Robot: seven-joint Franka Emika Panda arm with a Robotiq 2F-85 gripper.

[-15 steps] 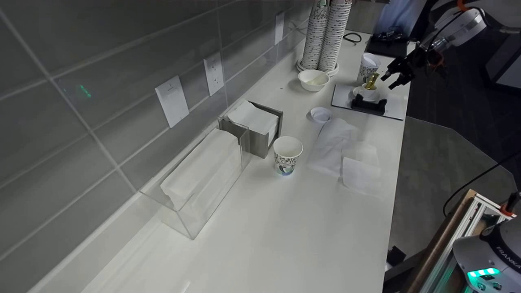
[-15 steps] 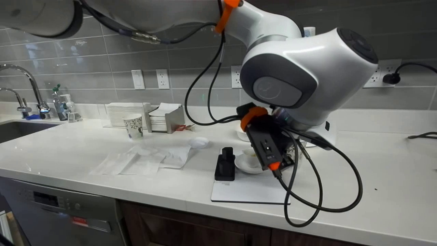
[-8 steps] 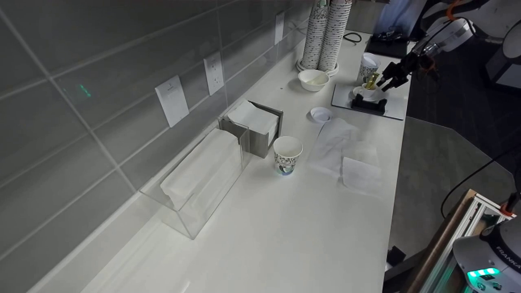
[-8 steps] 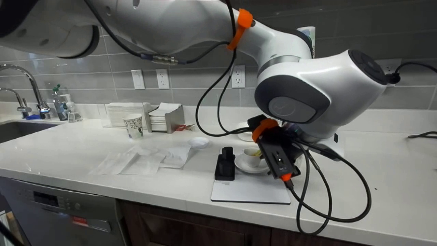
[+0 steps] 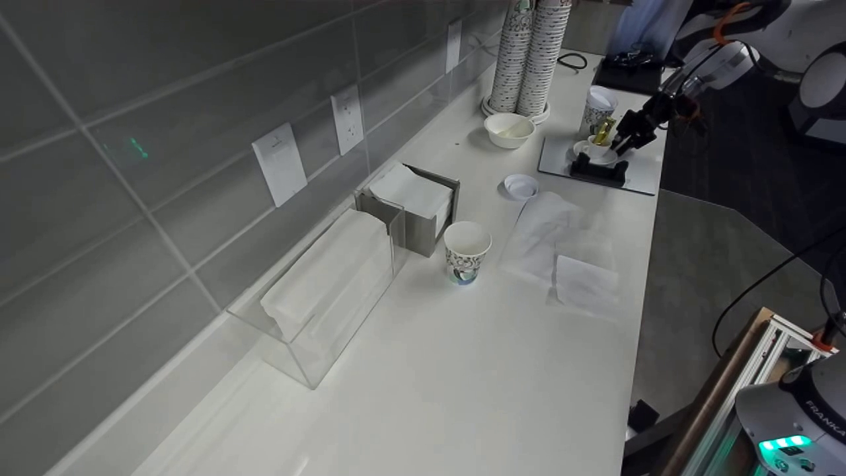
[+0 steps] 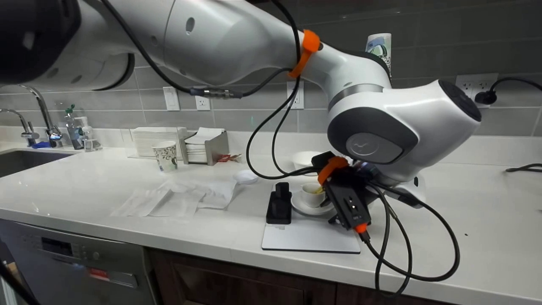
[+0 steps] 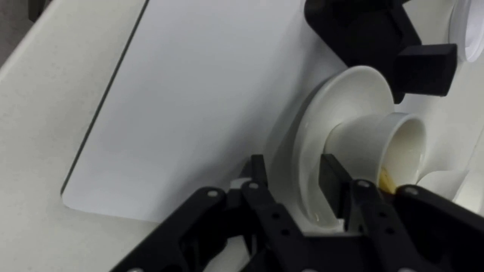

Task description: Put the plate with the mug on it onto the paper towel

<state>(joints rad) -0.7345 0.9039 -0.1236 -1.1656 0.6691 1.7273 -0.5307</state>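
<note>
Seems at grasping step, with claw parted astride rim of plate, gripping nothing. On plate, upright mug; beneath plate, pale slab. Well apart on bench, rumpled paper towel. Next, probably: close on rim, lift level, carry across.

White plate, mug and paper towel; black pincer; scroll-patterned cup; packet perhaps gold

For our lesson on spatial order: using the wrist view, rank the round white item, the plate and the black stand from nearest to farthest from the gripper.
1. Plate: its rim shows in the opening of the gripper.
2. Black stand: beyond the plate, upper right.
3. Round white item: past the stand, top-right corner.
</note>
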